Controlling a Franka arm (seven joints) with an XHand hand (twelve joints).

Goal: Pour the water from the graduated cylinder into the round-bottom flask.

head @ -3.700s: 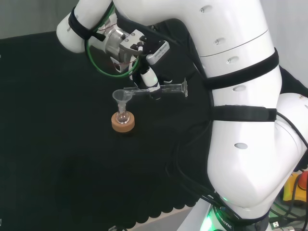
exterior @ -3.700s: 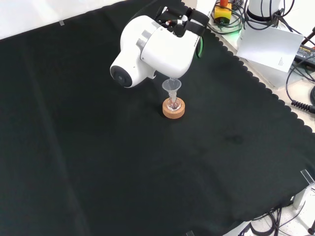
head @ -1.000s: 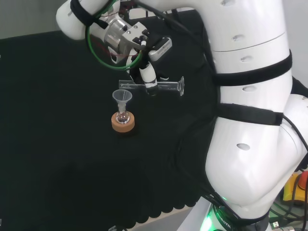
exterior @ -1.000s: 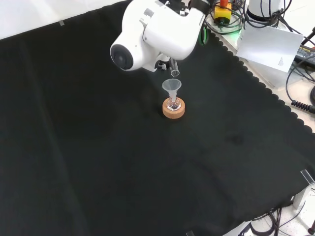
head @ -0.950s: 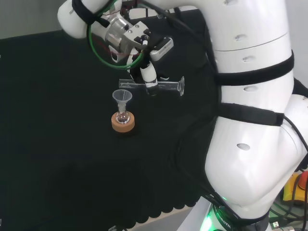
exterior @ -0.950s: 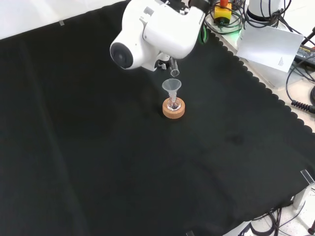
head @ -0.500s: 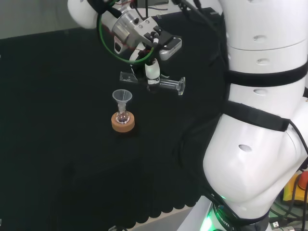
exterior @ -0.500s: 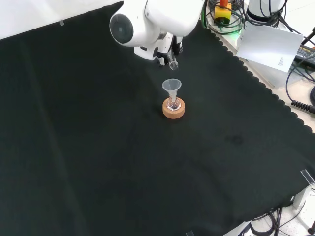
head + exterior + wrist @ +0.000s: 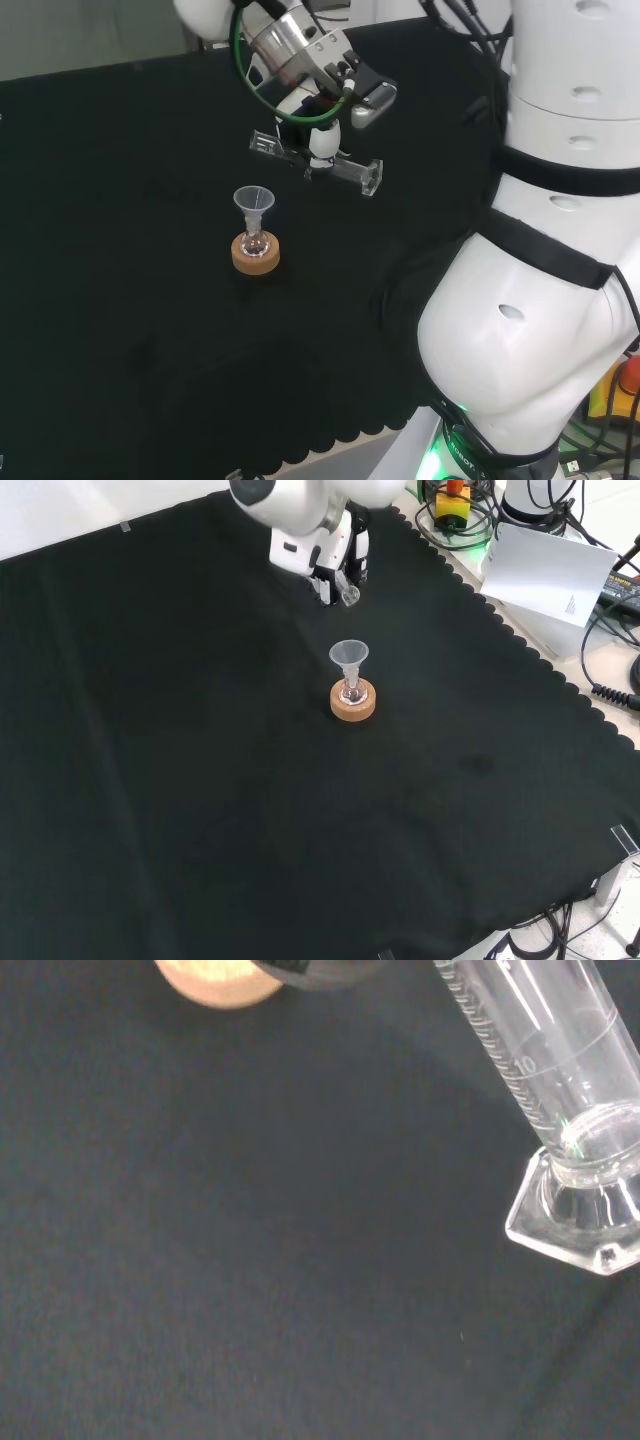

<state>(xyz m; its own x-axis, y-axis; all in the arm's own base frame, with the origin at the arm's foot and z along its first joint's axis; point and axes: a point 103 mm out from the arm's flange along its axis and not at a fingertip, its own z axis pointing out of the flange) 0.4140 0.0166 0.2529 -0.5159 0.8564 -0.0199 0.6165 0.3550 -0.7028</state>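
Your hand [image 9: 322,140] is curled around the graduated cylinder [image 9: 316,161], carrying it near-horizontal, clear of the funnel [image 9: 254,203] in the round-bottom flask [image 9: 255,242] on its cork ring [image 9: 255,255]; the funnel guides pouring.

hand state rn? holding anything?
Hand: shut on the graduated cylinder, held nearly level in the air, up and to the right of the funnel in the head view.

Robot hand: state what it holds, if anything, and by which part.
The robot hand holds the graduated cylinder lying nearly level, gripped around the middle of its tube, between mouth and base.
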